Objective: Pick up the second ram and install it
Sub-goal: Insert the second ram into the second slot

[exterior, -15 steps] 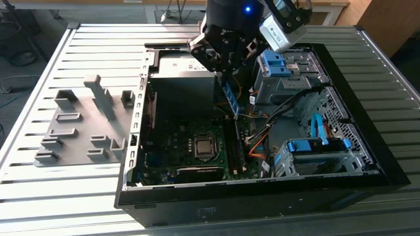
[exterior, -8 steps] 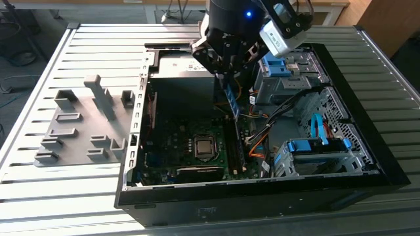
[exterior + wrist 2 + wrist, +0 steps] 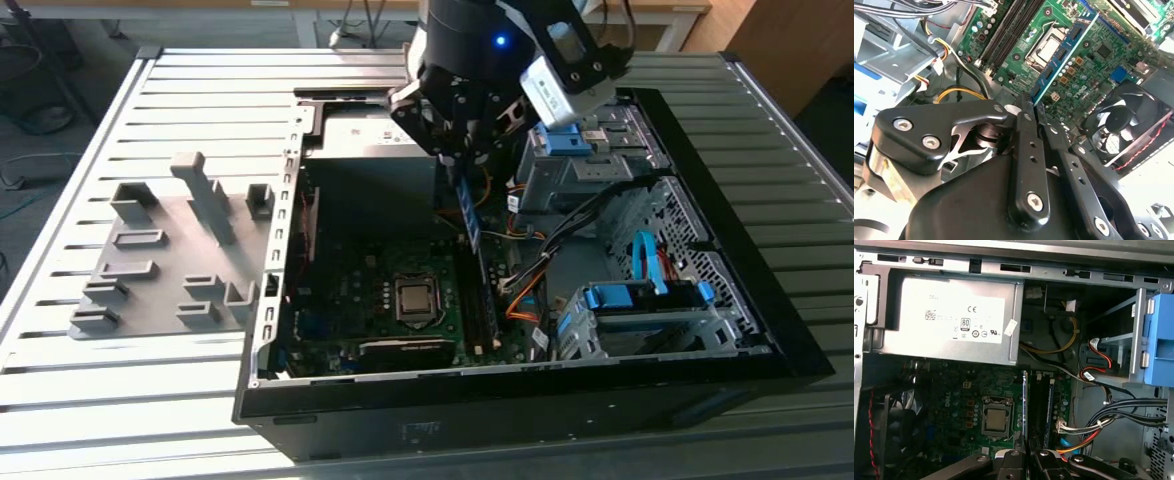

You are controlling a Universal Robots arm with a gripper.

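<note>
The gripper [image 3: 461,160] hangs over the open computer case [image 3: 747,350] with its two black fingers [image 3: 1026,150] pressed together on the upper edge of the second ram [image 3: 467,215], a thin blue-green stick held on edge. In the exterior view the stick hangs tilted above the motherboard [image 3: 360,290], its lower end near the RAM slots [image 3: 483,300] just beside the CPU socket [image 3: 416,297], on the exterior view's right of it. In the first wrist view the second ram [image 3: 1025,400] runs edge-on between the CPU socket [image 3: 997,420] and the dark slots [image 3: 1041,405]. The power supply [image 3: 949,320] carries a white label with certification marks, too small to make out here. Open room is narrow: bundled cables [image 3: 1114,415] and a blue drive-bay clip [image 3: 1159,340] crowd one side of the slots, and a case fan [image 3: 1126,130] sits beyond the socket on the other. A grey plastic fixture [image 3: 174,250] lies on the slatted table [image 3: 80,400], outside the case wall.
</note>
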